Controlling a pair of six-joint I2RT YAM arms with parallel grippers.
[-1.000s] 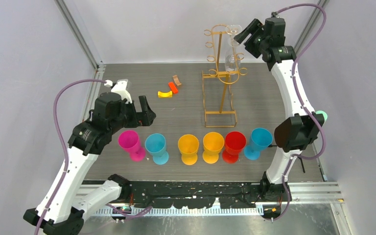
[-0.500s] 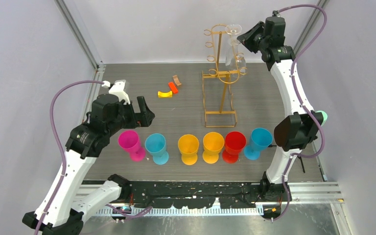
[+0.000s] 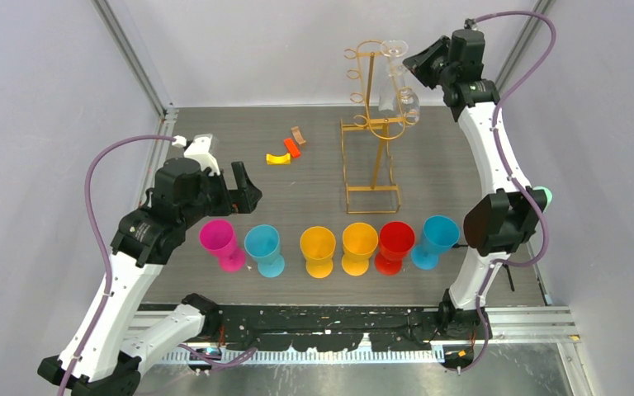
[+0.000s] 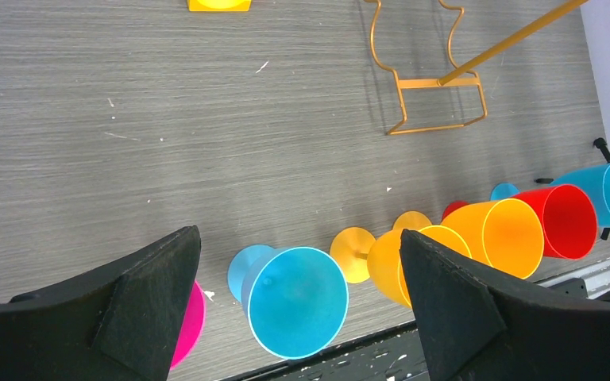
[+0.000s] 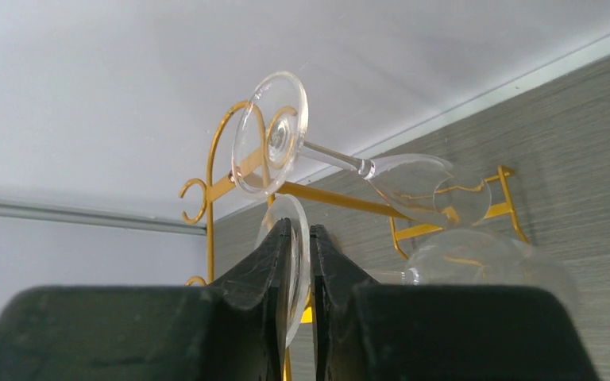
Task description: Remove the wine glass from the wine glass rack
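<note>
The gold wire wine glass rack (image 3: 373, 124) stands at the back of the table, its base also in the left wrist view (image 4: 438, 101). My right gripper (image 3: 418, 66) is up at the rack's top right, shut on the round foot of a clear wine glass (image 5: 296, 208); its bowl (image 5: 476, 255) hangs low to the right, tilted (image 3: 410, 104). A second clear wine glass (image 5: 271, 132) hangs on the rack's hooks (image 5: 222, 155) just above. My left gripper (image 3: 243, 183) hovers open over the cups, holding nothing (image 4: 299, 232).
Several coloured plastic goblets stand in a row at the front: pink (image 3: 220, 242), blue (image 3: 264, 249), two orange (image 3: 338, 247), red (image 3: 395, 245), blue (image 3: 436, 239). Small yellow, orange and tan pieces (image 3: 286, 150) lie at the back left. Walls close in behind and on both sides.
My right gripper has shut on the glass foot at the rack's top, and the glass bowl has swung to the right. The left arm shifted slightly, still open.
</note>
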